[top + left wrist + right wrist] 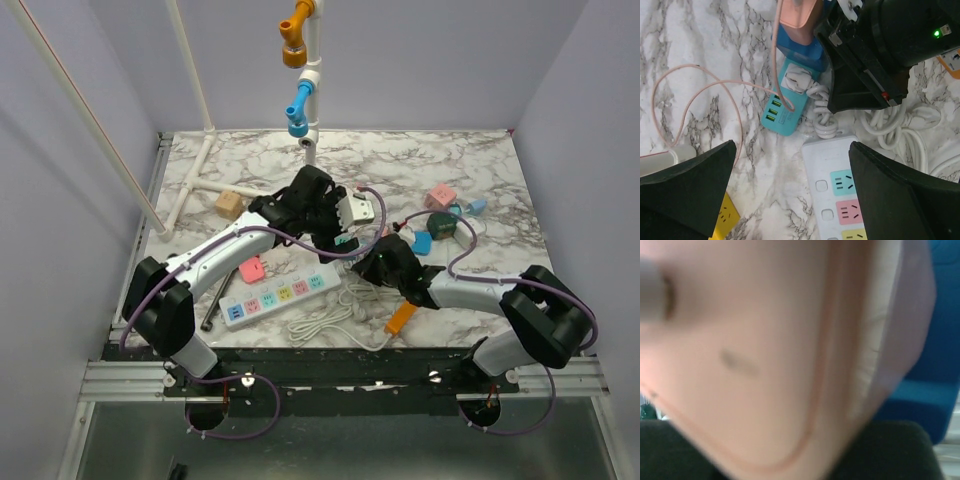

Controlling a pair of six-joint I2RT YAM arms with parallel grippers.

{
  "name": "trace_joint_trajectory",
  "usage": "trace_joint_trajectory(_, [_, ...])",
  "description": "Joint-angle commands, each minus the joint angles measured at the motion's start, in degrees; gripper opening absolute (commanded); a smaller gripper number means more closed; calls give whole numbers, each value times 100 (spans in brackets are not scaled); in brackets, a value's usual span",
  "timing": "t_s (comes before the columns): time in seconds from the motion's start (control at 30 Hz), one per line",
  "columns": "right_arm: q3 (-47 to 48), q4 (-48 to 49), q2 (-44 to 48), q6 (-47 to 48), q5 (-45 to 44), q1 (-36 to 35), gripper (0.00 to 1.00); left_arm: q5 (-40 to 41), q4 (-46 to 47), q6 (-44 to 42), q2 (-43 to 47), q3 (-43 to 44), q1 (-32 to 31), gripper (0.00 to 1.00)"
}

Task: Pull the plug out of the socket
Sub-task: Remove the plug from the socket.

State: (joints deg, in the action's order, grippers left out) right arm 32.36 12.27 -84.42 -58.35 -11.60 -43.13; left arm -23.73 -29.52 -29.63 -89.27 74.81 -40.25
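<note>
The right pincer is nearly closed, and its own camera is filled by a blurred pink plug. Whether that plug actually sits between the fingers I can't tell. The plug stands in a blue block, and just beside it a teal adapter carries a white plug. The left pincer hangs above them, spread as wide as it goes and holding nothing. Partly under it lies the socket, the long white strip, flat on the counter near the front edge between the two arms. Its white cord is heaped in loops alongside.

My worry is that nothing is pinned down. A pull now would likely drag block, adapter and looped cord along together rather than free anything. A smooth plug shell could also slip from a poor grip, and the two arms are crowded close enough to knock each other.
</note>
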Motion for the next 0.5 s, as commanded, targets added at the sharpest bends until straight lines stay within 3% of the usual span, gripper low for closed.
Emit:
trace_joint_trajectory(0.0, [-227,-1581,-25,137,-326,-20,22,140,181,-149,-274,-165,-84,98])
trace_joint_trajectory(0.1, [-252,-1763,295,192,-335,-12,48,166,279,-175,-445,-115,-87,98])
trace_joint_trajectory(0.2, [-301,-1961,727,216,-318,-18,67,164,387,-179,-544,-99,-80,98])
trace_joint_trajectory(0.3, [-261,-2222,1226,301,-409,-14,74,132,438,-151,-589,-111,-80,98])
trace_joint_trajectory(0.47, [156,-2953,2025,397,-768,-12,75,82,475,-10,-526,-134,-55,98])
